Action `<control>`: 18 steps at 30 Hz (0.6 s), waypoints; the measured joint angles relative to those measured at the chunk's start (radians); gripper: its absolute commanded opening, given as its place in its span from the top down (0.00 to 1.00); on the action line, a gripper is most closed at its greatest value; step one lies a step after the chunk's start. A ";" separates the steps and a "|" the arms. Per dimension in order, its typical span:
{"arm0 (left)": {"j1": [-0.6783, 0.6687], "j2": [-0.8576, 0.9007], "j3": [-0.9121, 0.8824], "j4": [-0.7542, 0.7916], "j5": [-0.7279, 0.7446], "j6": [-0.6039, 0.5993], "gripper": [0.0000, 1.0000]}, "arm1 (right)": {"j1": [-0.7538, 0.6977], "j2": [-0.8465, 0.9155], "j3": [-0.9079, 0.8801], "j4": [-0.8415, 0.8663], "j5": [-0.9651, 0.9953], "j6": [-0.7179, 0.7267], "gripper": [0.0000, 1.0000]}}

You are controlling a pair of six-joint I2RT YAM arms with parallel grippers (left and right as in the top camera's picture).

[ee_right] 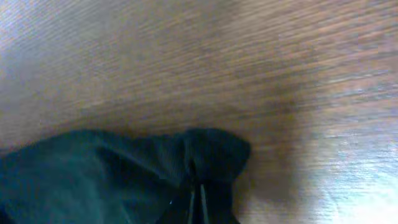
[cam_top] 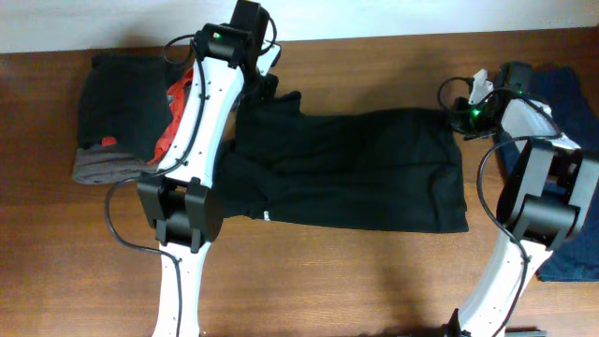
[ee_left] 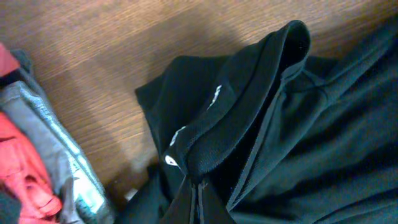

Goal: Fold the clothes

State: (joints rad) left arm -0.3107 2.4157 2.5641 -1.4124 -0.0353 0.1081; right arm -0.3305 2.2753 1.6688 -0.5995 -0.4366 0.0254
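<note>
The black collared shirt (cam_top: 356,168) lies spread across the middle of the wooden table, collar end at the left, hem at the right. My left gripper (cam_top: 265,86) is shut on the shirt's collar area (ee_left: 249,106), where white logo text (ee_left: 214,98) shows; its fingertips (ee_left: 198,198) pinch the fabric. My right gripper (cam_top: 465,114) is at the shirt's far right corner and is shut on that black fabric (ee_right: 124,174); its fingertips (ee_right: 198,202) are closed with cloth between them.
A pile of other clothes, dark, grey and red (cam_top: 126,122), lies at the back left beside the left arm, also in the left wrist view (ee_left: 37,168). A dark blue garment (cam_top: 571,103) lies at the right edge under the right arm.
</note>
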 measured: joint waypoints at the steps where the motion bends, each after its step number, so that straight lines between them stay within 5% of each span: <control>1: 0.000 -0.005 0.000 0.000 -0.003 0.000 1.00 | -0.003 0.000 0.006 -0.019 0.000 -0.006 0.96; 18: 0.021 -0.088 0.002 -0.219 -0.029 0.000 0.99 | -0.035 -0.228 0.079 -0.523 -0.010 -0.157 0.96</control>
State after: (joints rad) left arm -0.2893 2.3280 2.5660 -1.6314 -0.0639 0.1081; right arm -0.3653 2.0472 1.7481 -1.1225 -0.4461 -0.1318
